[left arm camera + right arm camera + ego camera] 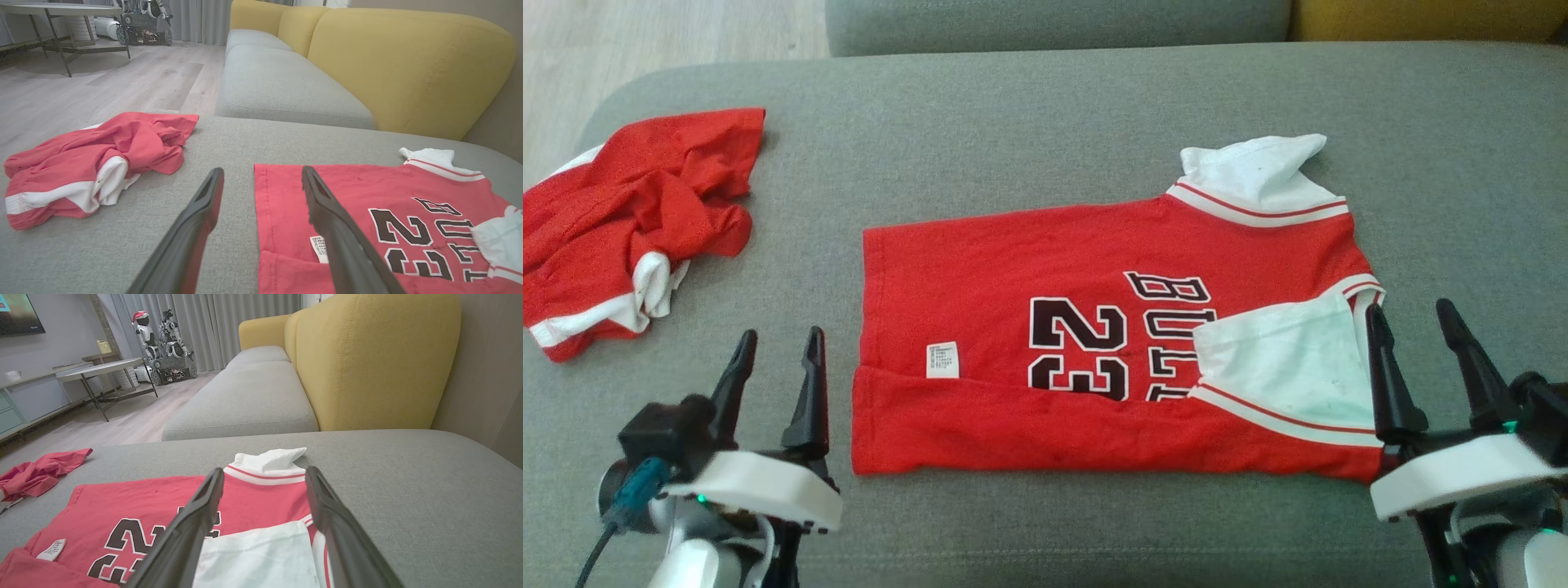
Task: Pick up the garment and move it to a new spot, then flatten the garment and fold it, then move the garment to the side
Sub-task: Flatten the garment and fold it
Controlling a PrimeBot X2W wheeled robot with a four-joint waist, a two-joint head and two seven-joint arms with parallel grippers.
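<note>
- Both pairs of jaws stand wide apart, holding nothing: left gripper (781, 333) at lower left of the frame, right gripper (1410, 307) at lower right.
- The jersey (1013, 278) lies flat at centre on the grey cushion (1045, 122), its near edge folded up.
- Its long axis runs left to right between the grippers. The right one is at its sleeve end and the left is just beside the hem, so the next fold likely needs both.
- A crumpled red garment (629, 220) lies apart at upper left.

jersey: red jersey (1013, 269) flat on grey cushion (1045, 122), near edge folded up over the "23"
left pincer: left pincer (781, 335) jaws apart, empty, near hem corner
right pincer: right pincer (1410, 309) jaws apart, by white sleeve, contact unclear
far left: crumpled garment (629, 220), well apart
</note>
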